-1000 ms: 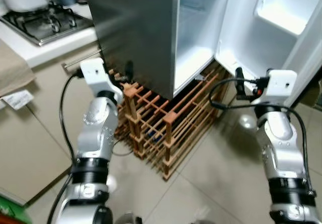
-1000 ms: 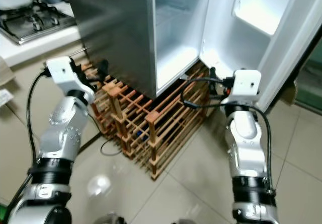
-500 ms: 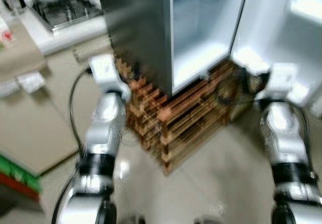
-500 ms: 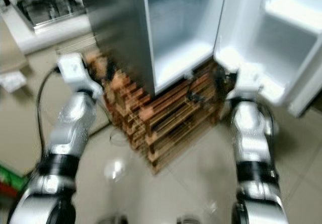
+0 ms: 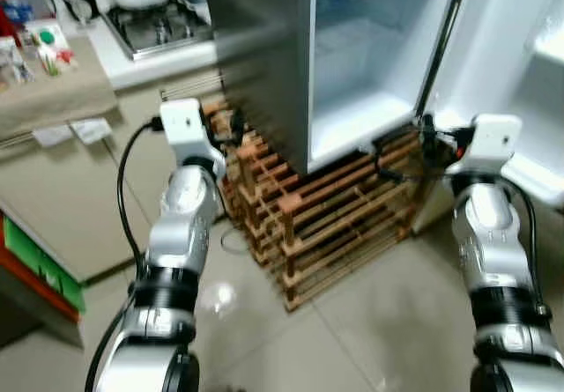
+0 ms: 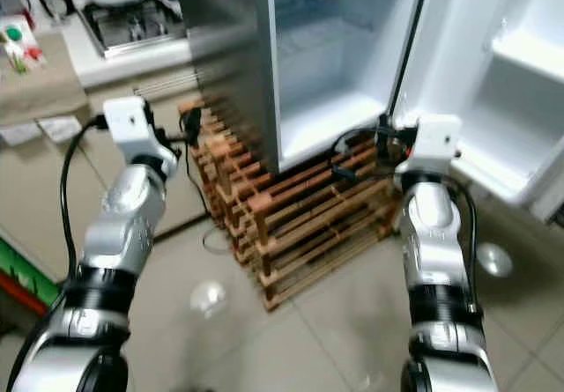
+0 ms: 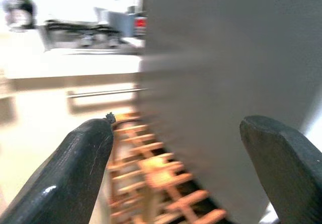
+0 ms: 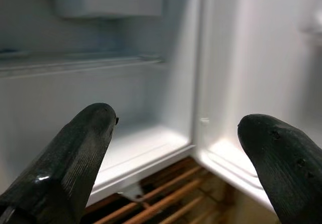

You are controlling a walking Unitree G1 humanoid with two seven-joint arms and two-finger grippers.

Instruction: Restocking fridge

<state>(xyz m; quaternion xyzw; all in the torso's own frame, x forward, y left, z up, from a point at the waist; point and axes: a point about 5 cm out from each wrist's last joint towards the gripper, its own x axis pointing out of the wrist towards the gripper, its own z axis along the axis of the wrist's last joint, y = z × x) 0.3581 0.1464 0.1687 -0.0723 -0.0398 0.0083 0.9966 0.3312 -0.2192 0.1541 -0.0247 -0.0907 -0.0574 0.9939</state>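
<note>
Facing the open fridge (image 5: 352, 84), which stands on a wooden rack (image 5: 326, 225), I hold my left hand (image 7: 176, 173) and right hand (image 8: 176, 158) before it, fingers apart, both empty.

Bright fridge (image 5: 370, 66) interior glows; motion blur softens edges, floor (image 5: 370, 321) shows glare.

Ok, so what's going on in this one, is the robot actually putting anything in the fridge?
Not yet. The robot stands facing the open fridge, whose door is swung wide and whose lower compartment looks bare. Both arms are raised in front of it: the left gripper is open beside the fridge's grey side, above the wooden rack on the floor, and the right gripper is open, aimed at the bottom shelf. Neither holds anything.
</note>
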